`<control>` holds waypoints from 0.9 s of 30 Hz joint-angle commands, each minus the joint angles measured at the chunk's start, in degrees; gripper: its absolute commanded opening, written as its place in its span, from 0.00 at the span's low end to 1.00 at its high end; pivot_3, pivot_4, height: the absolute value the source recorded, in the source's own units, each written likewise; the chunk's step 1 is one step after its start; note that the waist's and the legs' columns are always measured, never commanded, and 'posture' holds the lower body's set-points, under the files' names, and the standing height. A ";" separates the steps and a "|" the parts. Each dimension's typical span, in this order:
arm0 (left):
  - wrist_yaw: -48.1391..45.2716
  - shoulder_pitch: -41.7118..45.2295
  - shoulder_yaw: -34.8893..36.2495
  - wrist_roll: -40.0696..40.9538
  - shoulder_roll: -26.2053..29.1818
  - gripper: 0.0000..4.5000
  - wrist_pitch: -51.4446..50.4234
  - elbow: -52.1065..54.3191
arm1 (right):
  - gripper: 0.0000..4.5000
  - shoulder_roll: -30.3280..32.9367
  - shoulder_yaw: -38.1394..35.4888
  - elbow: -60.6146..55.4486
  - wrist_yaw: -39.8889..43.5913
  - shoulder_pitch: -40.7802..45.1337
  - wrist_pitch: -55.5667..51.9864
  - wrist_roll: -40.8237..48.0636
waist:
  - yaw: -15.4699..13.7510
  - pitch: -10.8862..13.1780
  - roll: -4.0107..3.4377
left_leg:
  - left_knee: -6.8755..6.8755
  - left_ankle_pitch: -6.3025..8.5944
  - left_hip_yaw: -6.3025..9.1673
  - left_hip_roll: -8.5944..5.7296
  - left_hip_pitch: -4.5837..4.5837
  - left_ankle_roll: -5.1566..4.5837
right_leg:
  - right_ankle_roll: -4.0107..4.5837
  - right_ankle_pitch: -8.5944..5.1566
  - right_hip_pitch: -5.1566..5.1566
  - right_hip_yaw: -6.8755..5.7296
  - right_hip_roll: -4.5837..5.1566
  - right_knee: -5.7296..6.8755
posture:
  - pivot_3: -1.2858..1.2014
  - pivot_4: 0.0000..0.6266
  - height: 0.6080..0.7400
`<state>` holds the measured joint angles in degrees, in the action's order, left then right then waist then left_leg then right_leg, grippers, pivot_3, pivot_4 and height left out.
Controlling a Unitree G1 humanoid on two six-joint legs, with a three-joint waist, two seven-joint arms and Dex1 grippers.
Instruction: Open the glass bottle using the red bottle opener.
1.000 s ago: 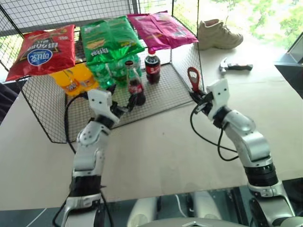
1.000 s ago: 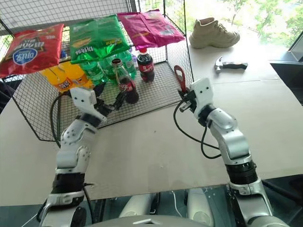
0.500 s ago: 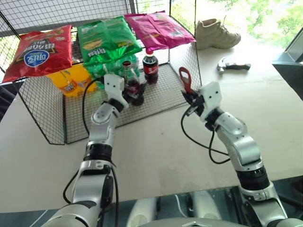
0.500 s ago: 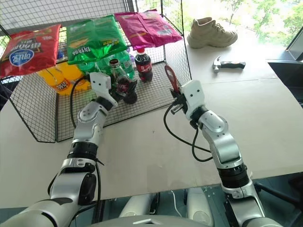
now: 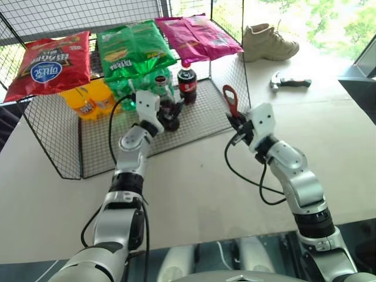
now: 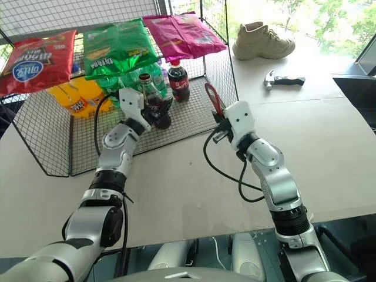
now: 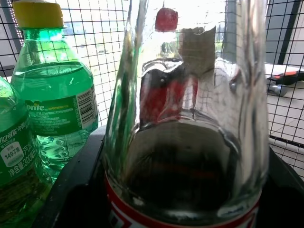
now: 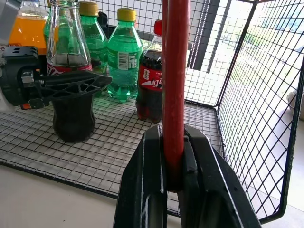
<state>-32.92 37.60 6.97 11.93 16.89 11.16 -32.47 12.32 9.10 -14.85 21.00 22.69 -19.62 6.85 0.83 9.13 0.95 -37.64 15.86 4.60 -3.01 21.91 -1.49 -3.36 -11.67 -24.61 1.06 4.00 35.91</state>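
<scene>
Standing on the wire shelf floor, the glass bottle sits between the left end effector fingers, which flank its body; whether they already press it is hard to tell. Right end effector is clamped tight on the red bottle opener, held upright above the counter.

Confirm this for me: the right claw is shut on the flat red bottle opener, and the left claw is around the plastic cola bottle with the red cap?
Not quite. The left claw is around the clear glass cola bottle, as the right wrist view shows. The right claw does grip the flat red bottle opener.
</scene>
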 commanded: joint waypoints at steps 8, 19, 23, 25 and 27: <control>-9.14 -12.20 -7.12 9.17 1.26 0.60 -18.80 33.21 | 0.00 2.16 -3.58 2.98 0.52 3.45 4.23 -0.26 | 0.03 0.00 0.00 | -0.08 0.00 0.02 0.04 0.04 0.00 | 0.00 0.00 0.00 0.00 -0.01 0.04 | 0.52 0.24 1.00; -8.16 -18.56 -11.37 4.63 0.82 0.60 -17.17 37.33 | 0.00 1.17 -3.03 3.28 0.45 3.46 4.48 -0.55 | -0.07 -0.01 -0.02 | -0.17 0.00 -0.06 0.08 -0.02 0.00 | 0.01 0.00 0.03 0.06 -0.05 0.11 | 0.52 0.24 1.00; -8.22 -19.77 -11.27 4.94 0.64 0.60 -16.63 37.83 | 0.00 1.17 -3.04 3.38 0.61 3.38 4.53 -0.64 | -0.06 -0.02 -0.02 | -0.20 0.00 -0.06 0.07 -0.03 0.00 | 0.01 0.01 0.03 0.06 -0.05 0.15 | 0.52 0.24 1.00; -8.07 -20.08 -11.08 5.37 0.57 0.60 -16.58 38.26 | 0.00 1.13 -3.04 3.44 0.70 3.38 4.52 -0.69 | -0.06 -0.02 -0.02 | -0.21 0.00 -0.06 0.08 -0.04 0.00 | 0.01 0.01 0.03 0.07 -0.05 0.19 | 0.52 0.24 1.00; -8.02 -19.96 -10.66 5.84 0.50 0.82 -16.14 38.74 | 0.00 0.99 -2.97 3.76 0.81 3.52 4.60 -0.78 | -0.05 -0.02 -0.02 | -0.27 0.00 -0.06 0.08 -0.03 0.00 | 0.01 0.01 0.03 0.06 -0.05 0.23 | 0.52 0.24 1.00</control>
<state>-41.16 17.68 -4.83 17.05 17.46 -6.42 3.46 13.34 6.60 -10.05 21.70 25.32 -16.28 5.92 0.77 9.12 0.93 -37.94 15.86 4.54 -2.93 21.88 -1.49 -3.35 -11.66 -24.57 1.12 3.95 36.15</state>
